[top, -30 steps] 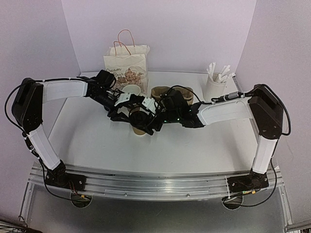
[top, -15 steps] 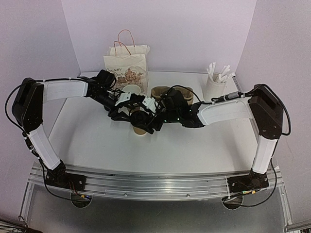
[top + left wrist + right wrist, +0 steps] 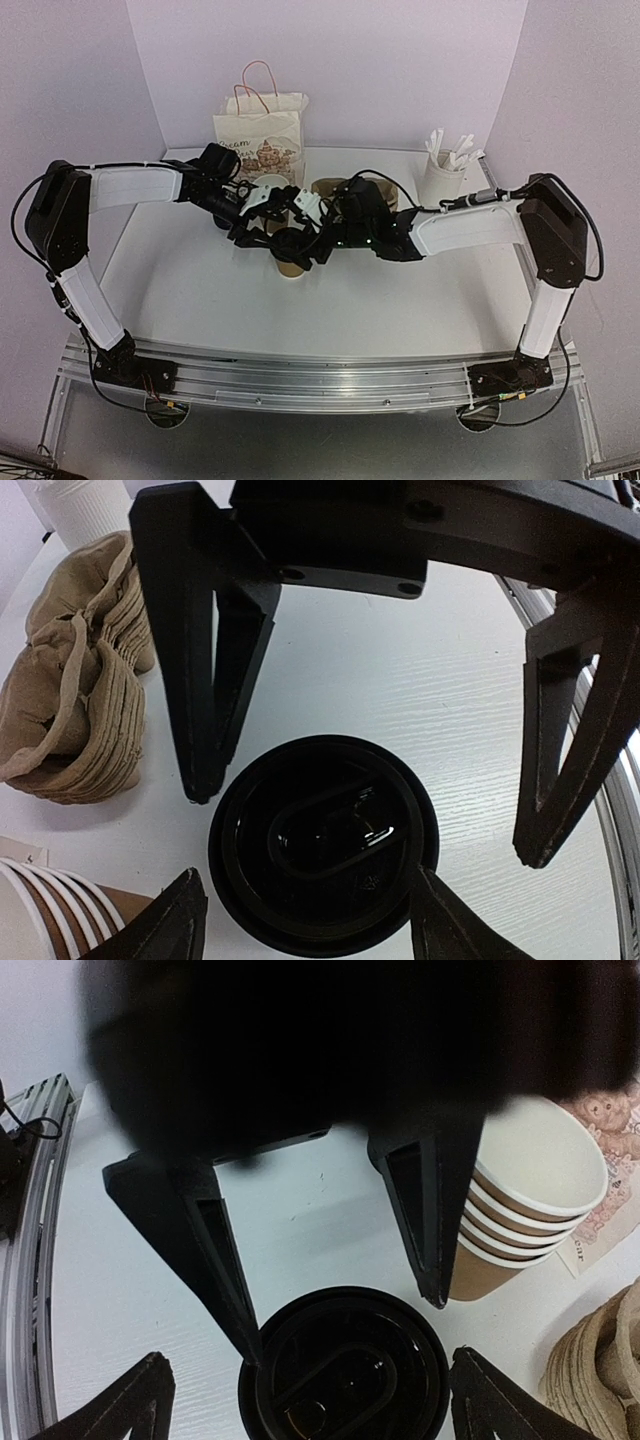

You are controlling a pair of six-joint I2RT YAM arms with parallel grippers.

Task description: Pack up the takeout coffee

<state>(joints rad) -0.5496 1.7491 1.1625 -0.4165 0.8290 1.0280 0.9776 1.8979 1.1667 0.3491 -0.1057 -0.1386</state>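
Takeout coffee (image 3: 289, 262) lidded and upright at mid tabletop (image 3: 330, 305), in front of the paper bag (image 3: 262, 135). Left gripper (image 3: 368, 828) fingers apart, straddling the lid (image 3: 322, 845); right gripper (image 3: 342, 1332) fingers likewise apart, over it from the opposite side. Contact with the rim possibly present, not confirmable. Risk of tipping the coffee or popping the lid through finger clash or off-centre squeeze

Light is being reflected by the glossy black plastic lid (image 3: 322, 845). A faint woodlike grain is being shown by the matt white tabletop (image 3: 450, 710). Rough brown pulp trays (image 3: 80, 680), smooth paper cups (image 3: 530, 1210) and the left gripper's (image 3: 367, 830) matt black plastic fingers (image 3: 205, 680) are being seen.
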